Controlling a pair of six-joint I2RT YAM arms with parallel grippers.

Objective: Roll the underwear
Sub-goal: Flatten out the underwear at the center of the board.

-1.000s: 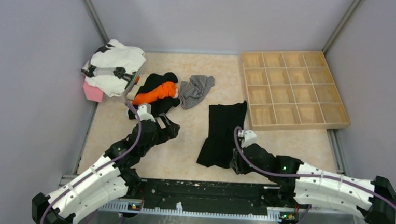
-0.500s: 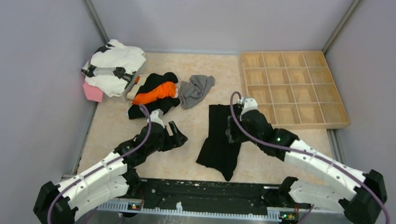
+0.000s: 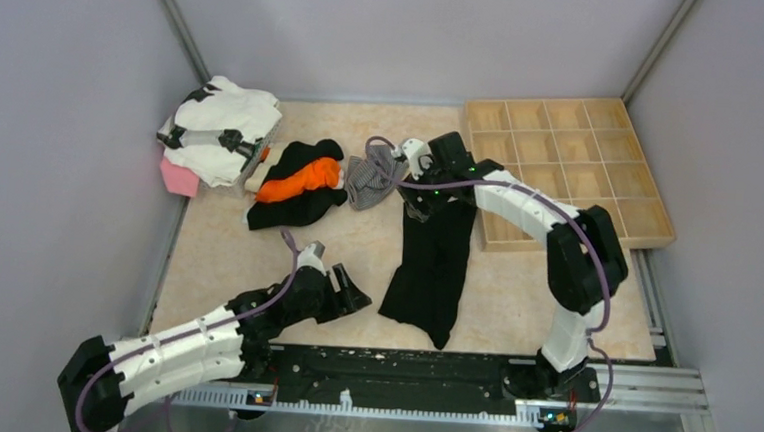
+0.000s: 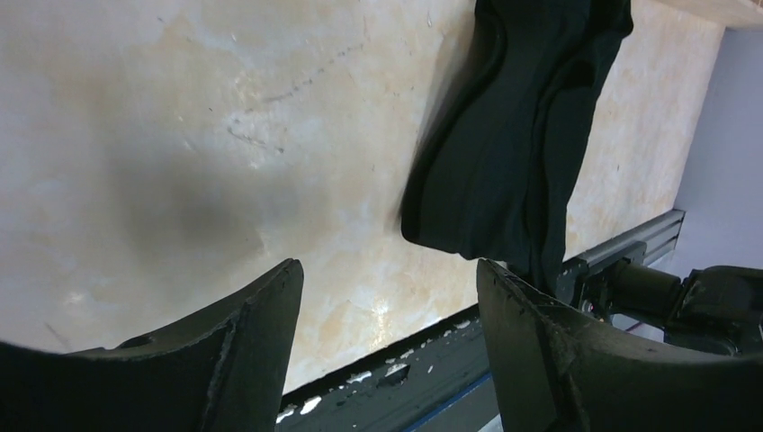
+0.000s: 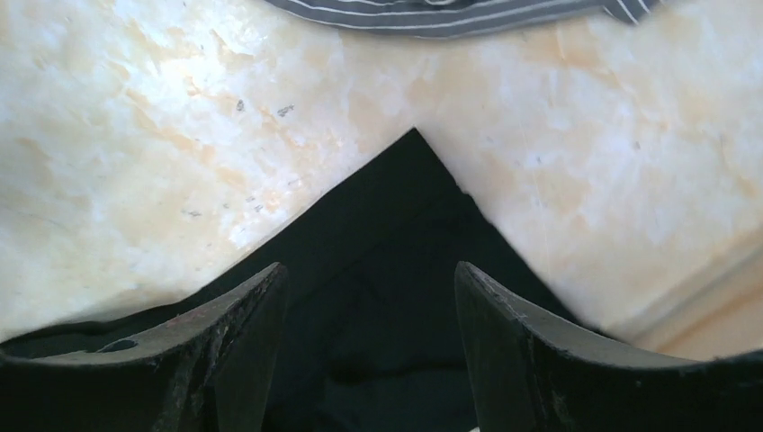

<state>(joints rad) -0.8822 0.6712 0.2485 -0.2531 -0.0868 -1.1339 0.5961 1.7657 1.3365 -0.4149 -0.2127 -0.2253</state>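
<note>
Lying seemingly under right tool [image 5: 367, 274]: black underwear [image 3: 430, 264].

The right hand [image 5: 367, 274] shows at the bottom of the frame, its two dark fingers [image 5: 225, 342] spread apart above the black underwear [image 5: 396, 207]. A pointed corner of that cloth reaches mid-frame on the marbled table [image 5: 135, 108]. The grey striped underwear [image 5: 450, 13] lies along the top edge.
</note>
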